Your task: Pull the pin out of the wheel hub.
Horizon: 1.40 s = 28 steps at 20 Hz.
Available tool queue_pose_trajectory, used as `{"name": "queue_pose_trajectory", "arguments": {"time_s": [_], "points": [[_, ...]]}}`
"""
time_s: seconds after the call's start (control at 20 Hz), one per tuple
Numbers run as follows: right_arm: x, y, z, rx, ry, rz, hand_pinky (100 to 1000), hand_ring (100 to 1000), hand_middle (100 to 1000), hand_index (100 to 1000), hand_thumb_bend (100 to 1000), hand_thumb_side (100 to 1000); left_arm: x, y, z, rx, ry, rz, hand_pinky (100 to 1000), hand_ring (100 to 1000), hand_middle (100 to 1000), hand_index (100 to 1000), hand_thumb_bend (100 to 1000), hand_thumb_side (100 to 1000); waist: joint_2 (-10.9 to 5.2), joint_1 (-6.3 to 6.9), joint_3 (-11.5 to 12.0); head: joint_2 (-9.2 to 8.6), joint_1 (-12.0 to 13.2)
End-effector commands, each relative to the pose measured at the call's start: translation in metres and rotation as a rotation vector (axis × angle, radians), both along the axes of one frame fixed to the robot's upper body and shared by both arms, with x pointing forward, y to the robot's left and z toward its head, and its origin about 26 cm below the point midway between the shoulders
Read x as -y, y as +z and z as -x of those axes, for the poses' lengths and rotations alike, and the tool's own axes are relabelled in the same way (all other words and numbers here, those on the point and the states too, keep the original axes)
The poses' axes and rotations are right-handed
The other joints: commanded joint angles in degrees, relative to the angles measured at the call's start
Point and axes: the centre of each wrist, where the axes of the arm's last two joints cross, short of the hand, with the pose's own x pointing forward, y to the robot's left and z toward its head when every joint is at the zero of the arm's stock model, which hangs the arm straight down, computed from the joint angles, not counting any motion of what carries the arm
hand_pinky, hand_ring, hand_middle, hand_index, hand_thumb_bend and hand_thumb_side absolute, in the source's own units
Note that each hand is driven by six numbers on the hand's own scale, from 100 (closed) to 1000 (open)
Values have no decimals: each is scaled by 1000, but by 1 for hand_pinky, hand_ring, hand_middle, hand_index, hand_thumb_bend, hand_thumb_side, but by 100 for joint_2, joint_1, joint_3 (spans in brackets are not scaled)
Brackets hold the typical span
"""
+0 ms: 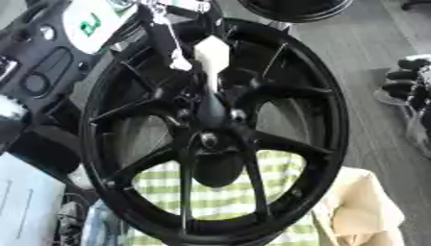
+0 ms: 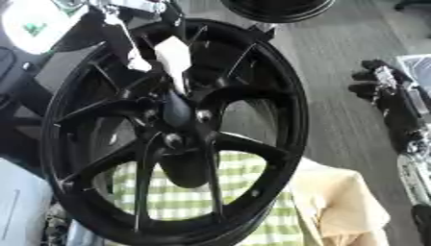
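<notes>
One black alloy wheel [image 1: 215, 129] lies flat on green-checked cloth [image 1: 219, 192], the left hand [image 1: 168, 41] reaching down toward its hub [image 1: 209, 113] — whether its fingers pinch the pin, I cannot tell — while the right hand [image 2: 383, 84] idles curled; the pin likely stiff, best gripped by its exposed end.

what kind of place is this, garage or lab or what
Probably a workshop or robot test area rather than a home. A large black wheel lies flat on a green checked cloth, a second dark rim lies beyond on grey plank flooring, and black equipment crowds the right edge.
</notes>
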Motion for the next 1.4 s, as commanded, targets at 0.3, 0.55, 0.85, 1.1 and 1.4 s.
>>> {"name": "queue_pose_trajectory", "arguments": {"time_s": [0.3,0.55,0.85,1.1,1.4], "points": [[2,11,1,30,4,27,845,717,697,835,100,805,-6,38,11,49,-38,10,833,749,638,290,100,113,-109,-31,4,-16,4],[2,10,1,30,3,26,845,717,698,835,100,804,-16,59,19,70,-25,75,832,748,638,291,100,114,-111,-34,12,-11,-4],[4,10,2,30,-5,26,846,718,698,836,100,804,-48,92,33,115,21,182,831,746,635,288,100,108,-109,-37,43,7,-64],[8,8,4,27,-25,28,845,718,699,836,100,805,-98,110,47,135,99,276,830,744,632,285,100,108,-110,-16,120,42,-143],[15,8,6,31,-54,32,845,718,700,836,100,804,-177,111,67,158,261,375,829,744,631,286,100,106,-100,20,233,47,-244]]}}
